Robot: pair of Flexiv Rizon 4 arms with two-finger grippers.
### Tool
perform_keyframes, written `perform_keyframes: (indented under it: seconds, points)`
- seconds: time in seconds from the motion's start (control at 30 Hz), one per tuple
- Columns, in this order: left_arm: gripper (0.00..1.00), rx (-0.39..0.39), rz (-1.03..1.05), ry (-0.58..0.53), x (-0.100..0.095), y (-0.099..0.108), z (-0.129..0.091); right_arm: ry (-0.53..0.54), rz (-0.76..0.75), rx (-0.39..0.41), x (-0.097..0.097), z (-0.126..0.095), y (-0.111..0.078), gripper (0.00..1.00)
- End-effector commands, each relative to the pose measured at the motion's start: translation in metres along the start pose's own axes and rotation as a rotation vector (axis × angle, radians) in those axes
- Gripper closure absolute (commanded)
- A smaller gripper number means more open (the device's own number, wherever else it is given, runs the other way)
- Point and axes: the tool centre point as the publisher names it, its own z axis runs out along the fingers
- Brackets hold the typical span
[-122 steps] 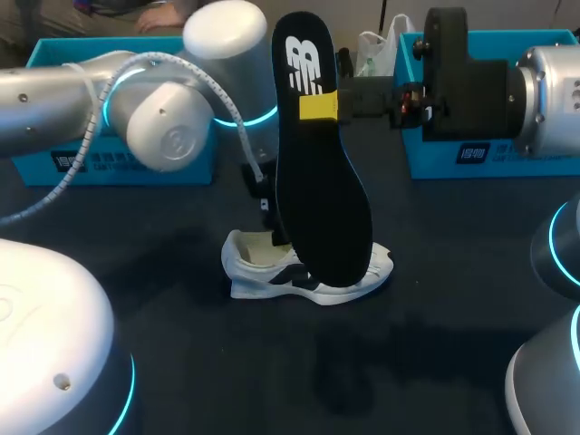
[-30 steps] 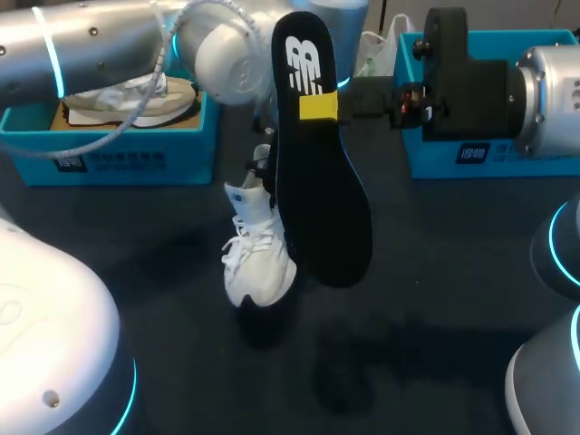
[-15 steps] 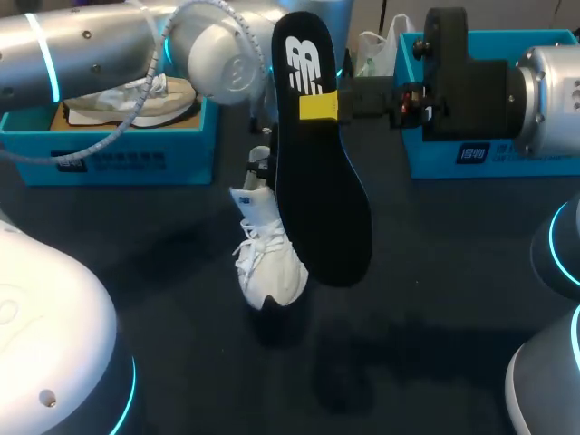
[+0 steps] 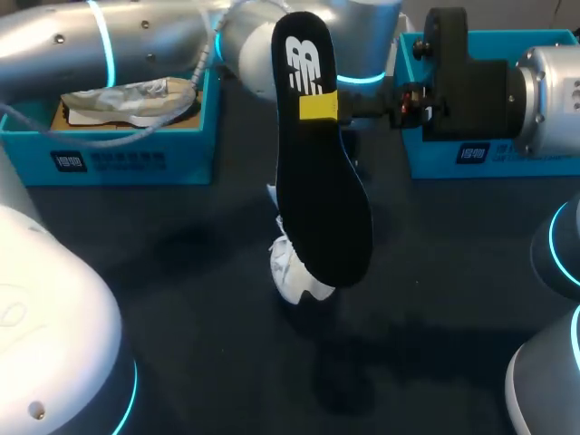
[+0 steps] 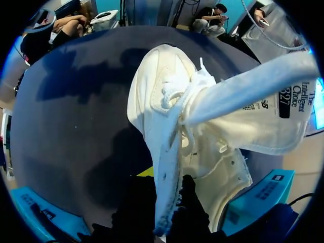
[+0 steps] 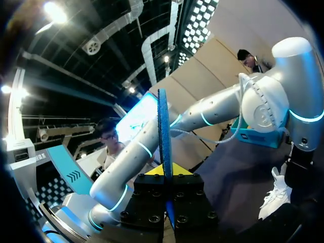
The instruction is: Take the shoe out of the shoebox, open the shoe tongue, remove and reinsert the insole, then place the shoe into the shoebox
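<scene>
The dark table (image 4: 181, 272) carries a blue left shoebox (image 4: 118, 161) with a second shoe (image 4: 127, 98) inside, and a blue right shoebox (image 4: 507, 156) at the far right. The left arm (image 4: 136, 36) crosses over the left shoebox towards the middle; the right arm (image 4: 544, 86) comes in level from the right. The black insole (image 4: 322, 190) stands upright above the table's middle, pinched near its upper end by the right gripper (image 6: 167, 177). Behind it the white shoe (image 4: 294, 272) hangs toe-down over the table, its collar edge clamped by the left gripper (image 5: 162, 202), tongue pulled out.
</scene>
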Motion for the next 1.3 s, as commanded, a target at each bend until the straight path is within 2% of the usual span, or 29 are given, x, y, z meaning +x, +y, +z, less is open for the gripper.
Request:
perform_keyframes:
  seconds: [0.03, 0.53, 0.93, 0.97, 1.0, 1.03, 1.1, 1.3]
  points:
    - [1.00, 0.019, -0.004, 0.047, -0.010, 0.005, 0.007, -0.004, 0.002, 0.000, 0.000, 0.004, 0.000, 1.00]
    - [1.00, 0.030, -0.044, 0.079, -0.012, -0.005, 0.041, -0.004, 0.002, 0.000, 0.000, 0.004, 0.000, 1.00]
    - [1.00, 0.041, -0.046, 0.123, -0.014, -0.002, 0.067, -0.004, 0.002, 0.000, 0.000, 0.004, 0.000, 1.00]
    - [0.70, 0.042, -0.046, 0.123, -0.013, -0.002, 0.067, -0.004, 0.002, 0.000, 0.000, 0.004, 0.000, 1.00]
    - [0.55, 0.043, -0.046, 0.121, -0.012, -0.002, 0.067, -0.004, 0.002, 0.000, 0.000, 0.004, 0.000, 1.00]
    - [0.50, 0.045, -0.045, 0.120, -0.011, -0.003, 0.066, -0.004, 0.002, 0.000, 0.000, 0.004, 0.000, 1.00]
    - [0.00, 0.040, -0.035, 0.102, -0.009, -0.004, 0.061, -0.004, 0.002, 0.000, 0.000, 0.004, 0.000, 1.00]
    - [0.00, 0.029, -0.016, 0.038, -0.004, -0.006, 0.037, -0.004, 0.002, 0.000, 0.000, 0.004, 0.000, 1.00]
